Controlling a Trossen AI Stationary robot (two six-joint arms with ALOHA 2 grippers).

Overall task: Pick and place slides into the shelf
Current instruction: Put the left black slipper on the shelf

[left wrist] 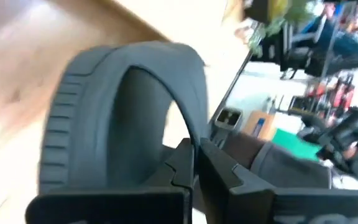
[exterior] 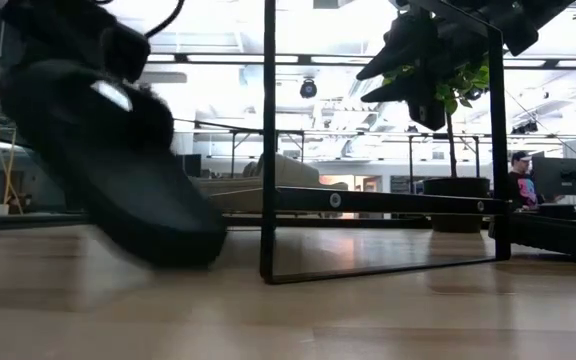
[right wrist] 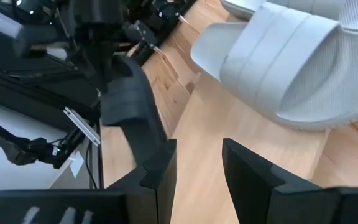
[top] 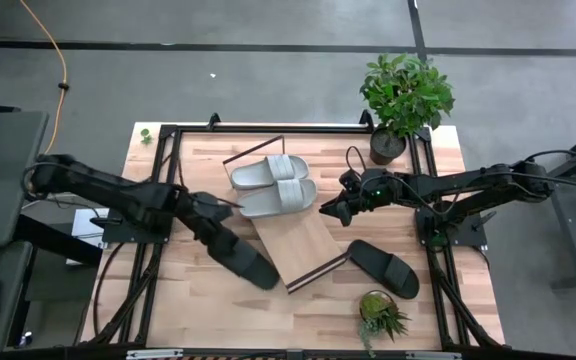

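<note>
The shelf (top: 303, 240) lies slantwise mid-table, a light-wood board with black rod frames at both short ends. Two light grey slides (top: 273, 185) rest soles down on its far end, side by side. One black slide (top: 383, 268) lies flat on the tabletop, right of the shelf. My left gripper (top: 216, 232) is shut on the other black slide (top: 243, 258), left of the shelf. My right gripper (top: 333, 210) is open and empty. It hovers over the shelf's right edge, next to the grey slides (right wrist: 291, 68). My left gripper pinches the black slide's wide strap at one side edge (left wrist: 182, 140) between its two fingers. The fingers (left wrist: 219, 171) come from the table's left, slanting down. The slide hangs tilted below the gripper, its low end (exterior: 173, 245) close to the tabletop. I cannot tell whether it touches.
A large potted plant (top: 405, 95) stands at the table's far right corner. A small potted plant (top: 380, 315) stands near the front edge, right of centre. The shelf's near rod frame (exterior: 268, 150) stands upright just right of the held slide. A person (exterior: 520, 180) is in the room behind.
</note>
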